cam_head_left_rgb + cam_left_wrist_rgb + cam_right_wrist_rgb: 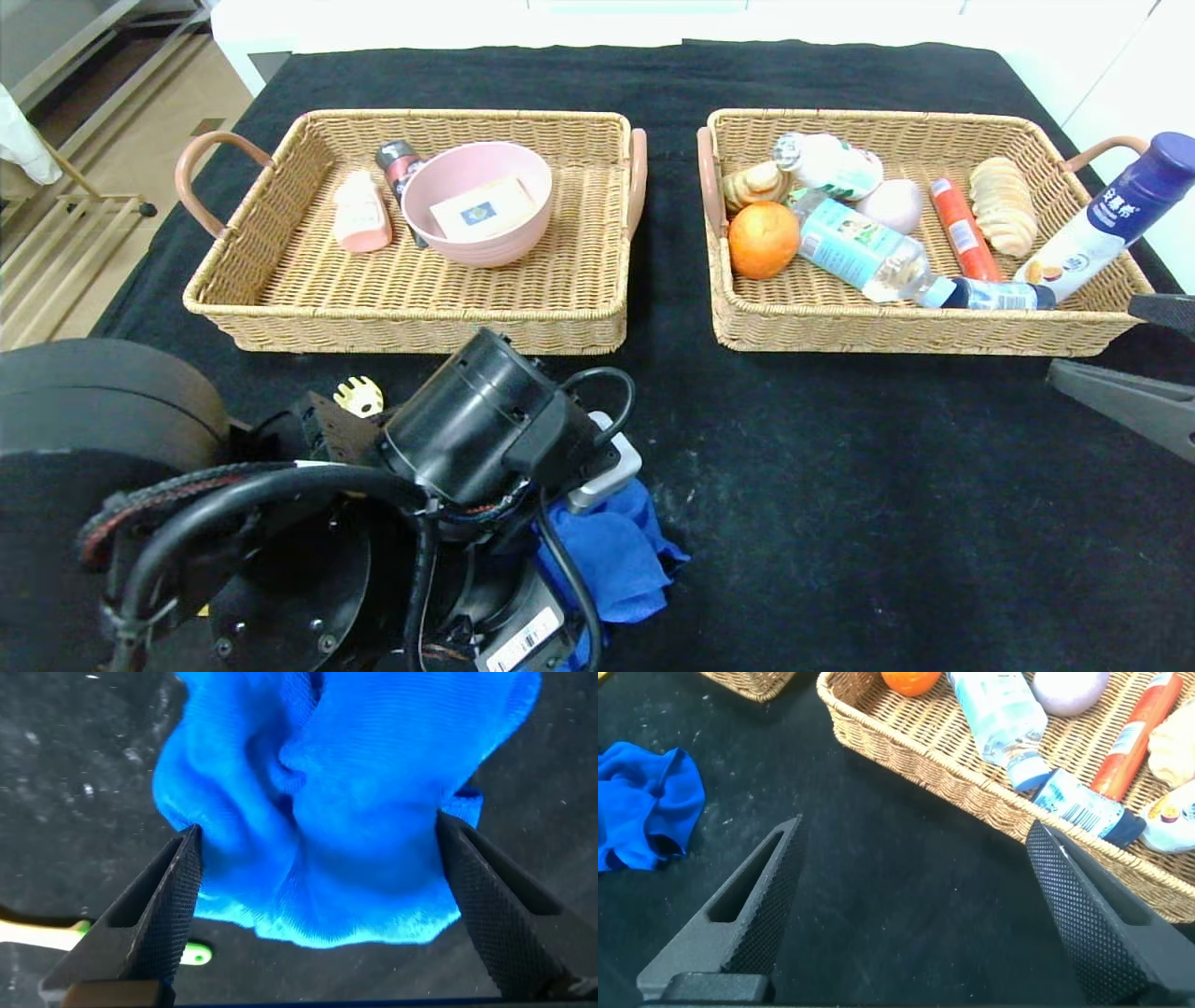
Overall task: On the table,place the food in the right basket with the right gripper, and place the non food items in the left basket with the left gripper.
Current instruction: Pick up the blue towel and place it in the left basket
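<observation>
Head view: two woven wicker baskets are sitting side by side on the black-clothed table [840, 448]. The right basket [934, 331] is holding the food: an orange [763, 240], bottles and bread. Near the left basket [411, 322], the left gripper [597, 523] is hanging over a crumpled blue cloth [621, 560].

Left wrist view: its jaws are standing released, straddling the soft ribbed cloth [327, 812].

Right wrist view: the right gripper [915, 915] is hovering near the right basket, jaws released, grasping nothing.
</observation>
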Available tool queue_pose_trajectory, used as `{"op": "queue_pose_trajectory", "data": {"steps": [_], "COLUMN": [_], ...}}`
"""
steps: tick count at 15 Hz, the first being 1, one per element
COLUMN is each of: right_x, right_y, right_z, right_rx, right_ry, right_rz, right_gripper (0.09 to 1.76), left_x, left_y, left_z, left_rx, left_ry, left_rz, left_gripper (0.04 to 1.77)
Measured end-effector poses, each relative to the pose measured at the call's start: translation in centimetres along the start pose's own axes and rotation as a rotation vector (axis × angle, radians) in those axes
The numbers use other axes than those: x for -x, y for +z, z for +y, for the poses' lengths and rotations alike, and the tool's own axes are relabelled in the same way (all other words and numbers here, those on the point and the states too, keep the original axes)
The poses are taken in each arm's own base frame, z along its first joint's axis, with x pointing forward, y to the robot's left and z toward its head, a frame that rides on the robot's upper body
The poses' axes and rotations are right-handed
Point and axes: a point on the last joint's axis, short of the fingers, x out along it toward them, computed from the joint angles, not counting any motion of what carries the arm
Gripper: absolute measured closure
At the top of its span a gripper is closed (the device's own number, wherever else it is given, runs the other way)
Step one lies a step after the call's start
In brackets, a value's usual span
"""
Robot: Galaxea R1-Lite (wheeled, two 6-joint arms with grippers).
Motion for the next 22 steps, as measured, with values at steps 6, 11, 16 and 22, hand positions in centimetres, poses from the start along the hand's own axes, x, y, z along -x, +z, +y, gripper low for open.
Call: {"op": "queue_pose_trajectory", "data": {"steps": [6,11,16,22], "right_x": [0.0,-0.2,-0.2,-0.2], "right_y": [0.0,-0.2,-0.2,-0.3], "right_z": [0.0,0.1,0.1,0.1], "right_rx": [-0.001,-0.003,-0.003,-0.002], "right_ry": [0.004,0.009,0.010,0.010], "right_rz": [0.001,0.008,0.009,0.010], "right_gripper": [0.14,0.14,0.14,0.14], "left_x": [-1.2,-1.4,-1.3,-1.3], "left_y": [0.3,0.3,0.3,0.2], "left_z": [-0.5,-0.5,-0.5,-0.5], "left_rx": [0.013,0.011,0.012,0.011], "left_ry": [-0.002,-0.001,-0.001,-0.003], "left_rz": [0.033,0.038,0.038,0.038], "left_gripper": [0.09,0.59,1.08,1.32]}}
